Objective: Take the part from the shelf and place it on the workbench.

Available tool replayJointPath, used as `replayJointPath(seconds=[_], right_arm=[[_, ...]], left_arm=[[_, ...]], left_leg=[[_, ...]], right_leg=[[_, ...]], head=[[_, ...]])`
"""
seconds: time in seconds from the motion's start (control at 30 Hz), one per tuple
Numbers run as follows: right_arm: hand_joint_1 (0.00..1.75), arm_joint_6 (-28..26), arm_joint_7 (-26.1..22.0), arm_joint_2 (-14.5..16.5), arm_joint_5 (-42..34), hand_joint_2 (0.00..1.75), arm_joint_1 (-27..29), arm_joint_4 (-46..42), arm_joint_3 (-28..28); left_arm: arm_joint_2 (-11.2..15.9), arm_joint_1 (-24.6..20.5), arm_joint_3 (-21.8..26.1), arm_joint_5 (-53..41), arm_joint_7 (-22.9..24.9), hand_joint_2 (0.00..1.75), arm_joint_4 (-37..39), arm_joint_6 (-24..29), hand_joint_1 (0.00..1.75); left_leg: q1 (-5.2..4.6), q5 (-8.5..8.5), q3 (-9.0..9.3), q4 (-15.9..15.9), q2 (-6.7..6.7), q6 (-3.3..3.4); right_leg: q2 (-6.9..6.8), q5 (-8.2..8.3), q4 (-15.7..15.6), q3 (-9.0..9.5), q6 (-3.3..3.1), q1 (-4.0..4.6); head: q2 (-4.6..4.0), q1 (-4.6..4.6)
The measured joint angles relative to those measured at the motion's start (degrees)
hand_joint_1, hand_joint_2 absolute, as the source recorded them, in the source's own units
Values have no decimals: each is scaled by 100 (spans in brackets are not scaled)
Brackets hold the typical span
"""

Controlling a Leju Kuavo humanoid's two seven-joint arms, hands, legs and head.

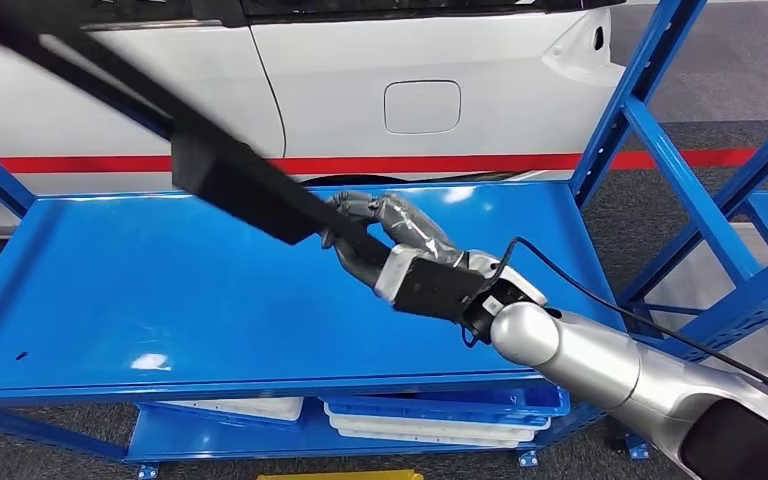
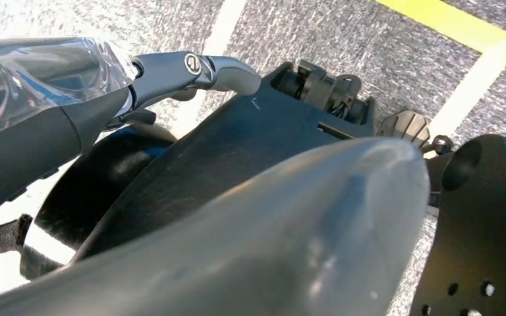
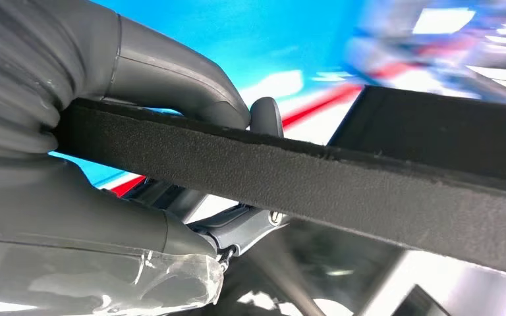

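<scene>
Part [image 1: 230,180] in right hand [image 1: 385,240] above blue shelf [image 1: 160,290]

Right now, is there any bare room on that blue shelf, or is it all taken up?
Mostly bare. The blue shelf is open from its left edge to the right hand, and along its front lip. The crowded part is the middle, where that hand holds the long black part above it.

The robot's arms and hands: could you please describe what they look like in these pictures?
The right arm is a smooth silver tube ending in a rounded joint, with a black cable looping beside it and a black block at the wrist. The right hand is grey, with darker fingers and clear tape wrapping. The left hand shows a dark cover, clear tape and a metallic finger.
</scene>
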Motion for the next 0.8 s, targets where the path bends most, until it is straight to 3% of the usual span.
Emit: replayJointPath(seconds=[0.07, 0.1, 0.17, 0.23, 0.27, 0.3, 0.37, 0.43, 0.47, 0.53, 0.6, 0.7, 0.73, 0.77, 0.8], right_arm=[[175, -45, -173, 18, -429, 175, 11, -285, -132], [175, -41, -256, 25, -573, 175, 27, -421, -184], [175, -16, -415, 35, -782, 175, 86, -658, -256], [175, 22, -517, 42, -900, 175, 176, -841, -299], [175, 55, -574, 43, -965, 175, 237, -922, -317], [175, 110, -658, 43, -1044, 175, 318, -1009, -333], [175, 264, -899, 49, -1191, 175, 556, -1209, -372], [175, 423, -1135, 56, -1246, 175, 890, -1411, -403], [175, 485, -1221, 59, -1248, 175, 1068, -1498, -411], [175, 582, -1346, 66, -1246, 175, 1387, -1651, -423], [175, 653, -1433, 69, -1247, 175, 1633, -1778, -444], [175, 722, -1492, 75, -1254, 175, 1927, -1897, -465], [175, 744, -1507, 78, -1263, 175, 2025, -1920, -467], [175, 767, -1521, 81, -1274, 175, 2115, -1936, -467], [175, 785, -1533, 84, -1284, 175, 2193, -1949, -470]], left_arm=[[13, 17, 0, 57, 4, 0, 0, 39, 0], [20, 22, 1, 89, -3, 0, 0, 46, 0], [38, 27, 2, 141, -29, 0, 0, 50, 0], [62, 18, 5, 177, -69, 87, 0, 55, 0], [74, 14, 8, 202, -95, 131, 0, 57, 0], [88, 18, 15, 238, -128, 175, 0, 56, 0], [131, 40, 43, 326, -223, 87, 0, 54, 0], [184, 59, 88, 404, -346, 0, 0, 58, 0], [211, 68, 109, 438, -405, 0, 0, 64, 0], [257, 92, 142, 479, -500, 87, 0, 98, 0], [294, 100, 171, 489, -552, 175, 0, 146, 0], [332, 95, 227, 487, -604, 175, 0, 196, 0], [345, 96, 240, 486, -646, 175, 0, 207, 0], [360, 98, 249, 485, -708, 175, 0, 224, 0], [373, 97, 257, 486, -800, 175, 0, 247, 0]], left_leg=[[21, -100, -49, 119, 7, -63], [33, -237, -147, 342, 12, -100], [53, -631, -510, 1141, 23, -165], [64, -847, -811, 1803, 31, -198], [66, -803, -825, 1839, 34, -200], [67, -640, -704, 1589, 37, -191], [62, -228, -279, 696, 39, -152], [41, -29, -3, 82, 34, -103], [29, -32, 26, 4, 29, -78], [32, -12, 28, -26, 24, -16], [55, 23, 54, -74, 30, 51], [67, 35, 68, -94, 51, 90], [66, 33, 69, -93, 53, 93], [67, 31, 72, -91, 53, 93], [70, 28, 79, -90, 50, 90]], right_leg=[[-5, 10, -17, 11, -64, -18], [-11, 16, -27, 18, -93, -29], [-21, 13, -29, 21, -125, -36], [-24, 9, -27, 24, -131, -34], [-21, 7, -26, 30, -130, -34], [-14, 4, -26, 41, -125, -34], [0, -8, -24, 63, -107, -25], [4, -16, -21, 51, -74, -2], [2, -14, -23, 40, -53, 9], [-1, -11, -35, 37, 2, 8], [-2, -162, 153, -33, 53, 4], [-4, -738, 1282, -533, 96, -3], [-5, -846, 1615, -688, 105, -6], [-5, -840, 1740, -747, 110, -9], [-7, -716, 1600, -676, 112, -16]], head=[[0, 0], [0, -2], [0, -7], [0, -6], [0, -6], [0, -6], [0, -6], [0, -1], [0, 1], [0, 2], [0, 7], [0, 21], [0, 22], [0, 22], [0, 22]])
